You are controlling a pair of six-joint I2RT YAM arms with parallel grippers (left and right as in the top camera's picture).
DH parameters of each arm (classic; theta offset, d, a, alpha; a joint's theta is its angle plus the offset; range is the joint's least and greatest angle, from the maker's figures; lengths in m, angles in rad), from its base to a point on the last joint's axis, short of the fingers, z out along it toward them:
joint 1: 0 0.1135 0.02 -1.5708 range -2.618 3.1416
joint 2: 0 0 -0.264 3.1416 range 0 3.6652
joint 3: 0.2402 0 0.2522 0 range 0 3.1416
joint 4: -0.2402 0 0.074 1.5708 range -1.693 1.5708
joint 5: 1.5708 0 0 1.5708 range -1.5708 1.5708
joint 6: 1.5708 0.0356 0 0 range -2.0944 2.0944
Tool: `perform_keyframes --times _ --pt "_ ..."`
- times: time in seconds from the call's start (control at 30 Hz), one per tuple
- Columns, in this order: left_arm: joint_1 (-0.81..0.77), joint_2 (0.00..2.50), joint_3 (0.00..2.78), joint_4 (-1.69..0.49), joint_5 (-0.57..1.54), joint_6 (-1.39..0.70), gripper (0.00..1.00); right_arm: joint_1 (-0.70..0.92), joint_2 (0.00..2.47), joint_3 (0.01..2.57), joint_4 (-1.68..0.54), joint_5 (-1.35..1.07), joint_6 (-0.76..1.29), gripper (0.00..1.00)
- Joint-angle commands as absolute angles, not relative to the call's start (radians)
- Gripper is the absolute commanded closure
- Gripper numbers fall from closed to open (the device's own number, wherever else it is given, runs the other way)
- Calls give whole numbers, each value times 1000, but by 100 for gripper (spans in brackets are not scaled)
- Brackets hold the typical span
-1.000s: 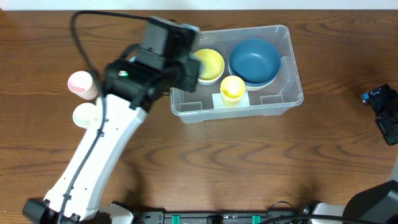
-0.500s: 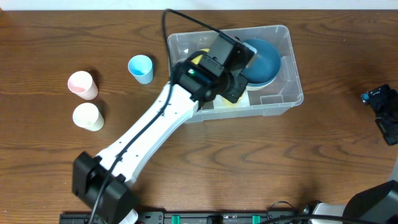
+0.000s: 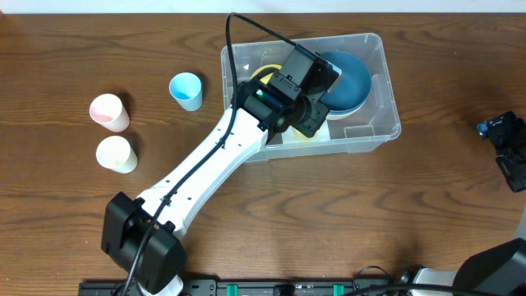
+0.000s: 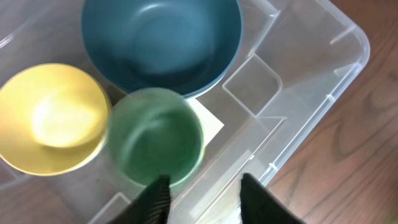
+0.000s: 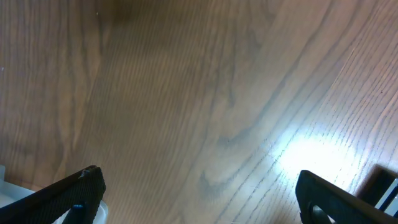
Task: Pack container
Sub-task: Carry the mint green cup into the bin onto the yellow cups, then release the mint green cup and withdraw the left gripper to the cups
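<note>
Looking down, I see a brown wooden table (image 3: 411, 214) with the container (image 3: 386, 107) toward its far edge and a light blue cup (image 3: 186, 90) standing left of it. My left wrist camera shows what the arm hides from above: a blurred green cup (image 4: 155, 137) inside, beside a yellow bowl (image 4: 53, 118) and a blue bowl (image 4: 161, 37). The left gripper (image 4: 206, 186) hangs above the container's floor, jaws parted and empty. The right gripper (image 5: 199, 177) gapes wide over bare wood.
</note>
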State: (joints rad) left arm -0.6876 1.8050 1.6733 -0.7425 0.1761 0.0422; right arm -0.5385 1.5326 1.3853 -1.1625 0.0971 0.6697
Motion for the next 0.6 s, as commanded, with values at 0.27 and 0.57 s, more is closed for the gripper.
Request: perform_keyframes --times 0.27,0.57 --pt "-667 1773 1689 -762 27 20 54 -543 1530 1385 -1163 101 680 1" --pt "-457 1557 1689 -975 -21 -141 46 -543 1530 1385 -1163 101 680 1"
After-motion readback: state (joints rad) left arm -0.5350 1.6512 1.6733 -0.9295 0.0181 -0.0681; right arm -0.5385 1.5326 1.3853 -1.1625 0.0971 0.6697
